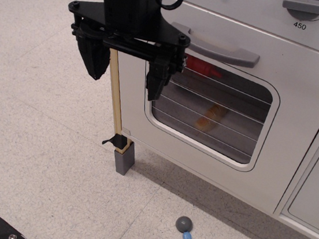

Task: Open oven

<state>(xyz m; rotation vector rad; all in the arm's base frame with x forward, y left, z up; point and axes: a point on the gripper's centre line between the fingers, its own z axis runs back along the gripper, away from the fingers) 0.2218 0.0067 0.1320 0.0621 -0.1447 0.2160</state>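
The big white oven stands on the floor with its door shut. The robot's fingers hang wide open by the door's left edge, holding nothing. I think it is getting ready to grab the grey handle and pull. The dial says 450 and 350.

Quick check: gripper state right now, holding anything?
Gripper: open, fingers spread apart, holding nothing, in front of the oven door's left edge.
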